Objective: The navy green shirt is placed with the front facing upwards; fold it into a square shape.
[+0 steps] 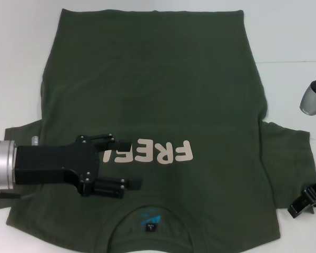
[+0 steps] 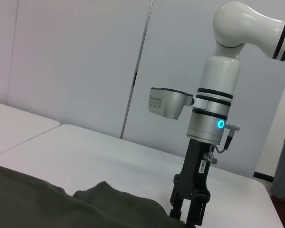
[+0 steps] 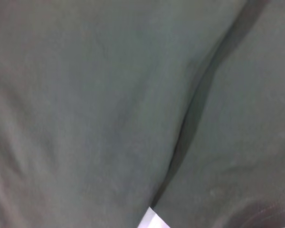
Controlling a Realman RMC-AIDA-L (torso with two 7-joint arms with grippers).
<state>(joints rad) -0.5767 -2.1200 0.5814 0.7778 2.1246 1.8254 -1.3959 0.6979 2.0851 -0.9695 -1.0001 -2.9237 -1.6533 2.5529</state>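
Note:
The navy green shirt (image 1: pixel 158 89) lies flat and front up on the white table (image 1: pixel 16 42), its collar (image 1: pixel 147 224) nearest me and the pale "FREE" print (image 1: pixel 166 153) across the chest. My left gripper (image 1: pixel 130 163) hovers over the chest beside the print, fingers open and holding nothing. The right gripper (image 1: pixel 307 203) points down at the outer edge of the shirt's spread sleeve (image 1: pixel 289 158). The left wrist view shows that right gripper (image 2: pixel 187 216) upright by the bunched sleeve (image 2: pixel 109 197). Green shirt cloth (image 3: pixel 109 104) fills the right wrist view.
The grey camera housing (image 1: pixel 313 97) on my right wrist hangs over the table to the right of the shirt. White table borders the shirt at the left, far side and right. A white wall (image 2: pixel 76 61) stands behind the table.

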